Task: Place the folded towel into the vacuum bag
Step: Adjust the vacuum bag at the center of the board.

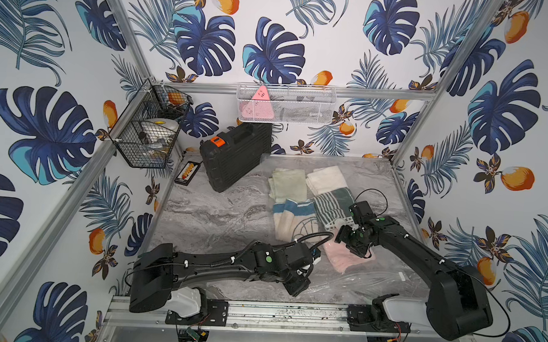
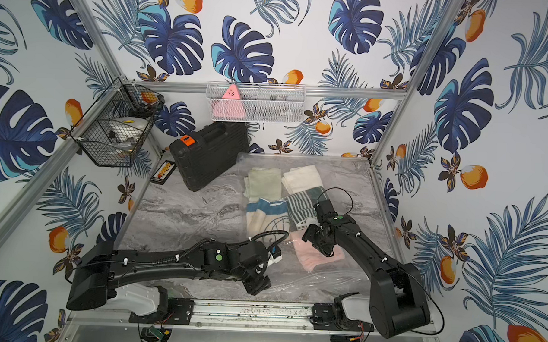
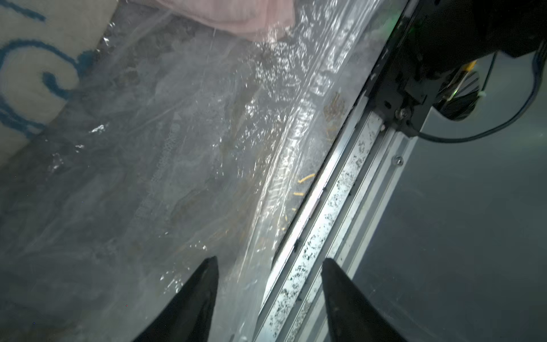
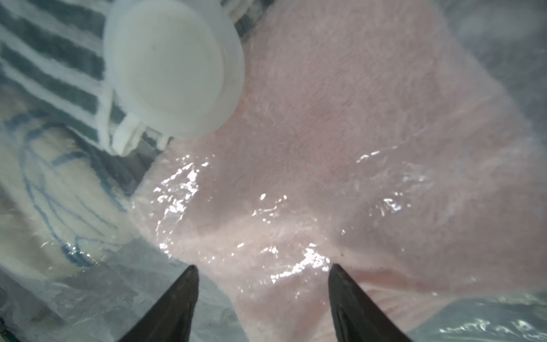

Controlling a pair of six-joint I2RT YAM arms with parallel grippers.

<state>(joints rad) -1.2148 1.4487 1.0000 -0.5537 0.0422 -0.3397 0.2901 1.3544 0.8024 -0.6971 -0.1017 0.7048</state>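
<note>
We find the pink towel (image 1: 341, 262) inside the bag (image 1: 372, 285), lower right in both top views. The right claw (image 4: 262, 268) stands open over it, empty. The left claw (image 3: 269, 260) stands open, empty, at the bag's mouth. We advise lifting clear without snagging film.

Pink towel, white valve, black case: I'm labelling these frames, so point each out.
pink towel (image 4: 340, 133): right wrist view, middle of its fabric.
white valve (image 4: 171, 68): right wrist view, centre of its round cap.
black case (image 1: 235, 159): a top view, middle of its ribbed face.
</note>
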